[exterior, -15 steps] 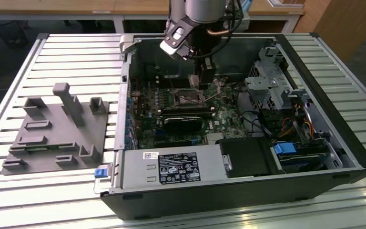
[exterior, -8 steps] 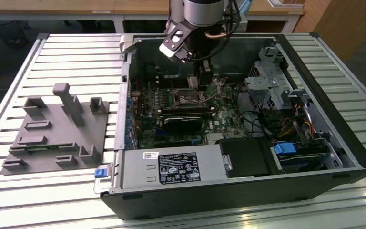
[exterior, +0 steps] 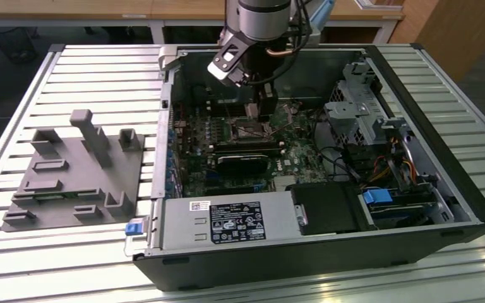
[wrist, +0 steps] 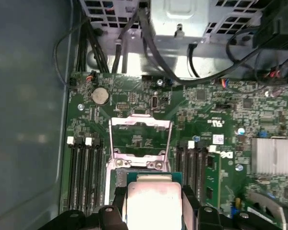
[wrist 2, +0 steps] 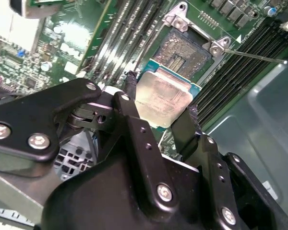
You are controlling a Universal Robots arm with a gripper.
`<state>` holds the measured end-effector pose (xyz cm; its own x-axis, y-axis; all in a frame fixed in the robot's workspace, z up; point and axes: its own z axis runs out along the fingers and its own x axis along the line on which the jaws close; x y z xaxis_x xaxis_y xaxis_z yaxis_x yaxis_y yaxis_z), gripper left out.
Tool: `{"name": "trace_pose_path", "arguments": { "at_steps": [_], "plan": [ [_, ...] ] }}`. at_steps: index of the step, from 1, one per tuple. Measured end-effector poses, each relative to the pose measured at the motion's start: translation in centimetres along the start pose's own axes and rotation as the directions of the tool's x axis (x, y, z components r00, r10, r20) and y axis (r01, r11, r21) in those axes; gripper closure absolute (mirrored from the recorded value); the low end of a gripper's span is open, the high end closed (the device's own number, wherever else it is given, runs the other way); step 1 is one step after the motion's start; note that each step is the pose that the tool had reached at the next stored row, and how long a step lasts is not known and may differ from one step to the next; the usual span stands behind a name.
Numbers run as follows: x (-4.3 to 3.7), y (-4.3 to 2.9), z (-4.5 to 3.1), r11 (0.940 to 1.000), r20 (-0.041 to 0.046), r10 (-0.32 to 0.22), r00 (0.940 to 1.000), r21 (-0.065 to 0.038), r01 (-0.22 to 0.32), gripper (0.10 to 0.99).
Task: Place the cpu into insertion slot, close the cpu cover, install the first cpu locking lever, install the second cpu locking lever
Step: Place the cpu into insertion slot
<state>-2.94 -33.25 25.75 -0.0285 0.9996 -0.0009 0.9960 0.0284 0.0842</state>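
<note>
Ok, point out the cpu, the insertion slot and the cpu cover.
cpu (wrist 2: 163, 98): second wrist view, middle of its metal top.
insertion slot (wrist 2: 185, 50): second wrist view, its dark centre.
cpu cover (wrist: 140, 122): first wrist view, a bar of its metal frame.

No print can be read. The black label and small white sticker on the grey power supply carry markings too small to make out.
</note>
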Motion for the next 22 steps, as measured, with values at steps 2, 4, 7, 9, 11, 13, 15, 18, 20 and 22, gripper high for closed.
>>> {"name": "trace_pose_path", "arguments": {
  "at_steps": [2, 4, 7, 9, 11, 13, 15, 18, 20, 22],
  "plan": [
    [0.02, -0.04, 0.33, 1.0, 0.0002, 0.0, 1.0, 0.0, 0.0, 0.545],
    [0.02, -0.1, 0.63, 1.0, 0.0002, 0.0, 1.0, -0.001, 0.0, 0.545],
    [0.02, -0.28, 1.02, 1.0, 0.0003, 0.0, 1.0, -0.002, 0.0, 0.545],
    [0.03, -0.31, 1.2, 1.0, 0.0002, 0.0, 1.0, -0.003, 0.0, 0.545],
    [0.02, -0.32, 1.3, 1.0, 0.0004, 0.0, 1.0, -0.003, 0.0, 0.545],
    [0.03, -0.33, 1.38, 1.0, 0.0003, 0.0, 1.0, -0.004, 0.0, 0.545],
    [0.03, -0.36, 1.55, 1.0, 0.0003, 0.0, 1.0, -0.004, 0.0, 0.545],
    [0.05, -0.41, 2.1, 1.0, 0.0003, 0.0, 1.0, -0.004, 0.0, 0.545],
    [0.12, -0.44, 2.4, 1.0, 0.0004, 0.0, 1.0, -0.004, 0.0, 0.545],
    [0.21, -0.46, 2.67, 1.0, 0.0011, 0.003, 1.0, -0.004, -0.003, 0.545]
  ]
}}
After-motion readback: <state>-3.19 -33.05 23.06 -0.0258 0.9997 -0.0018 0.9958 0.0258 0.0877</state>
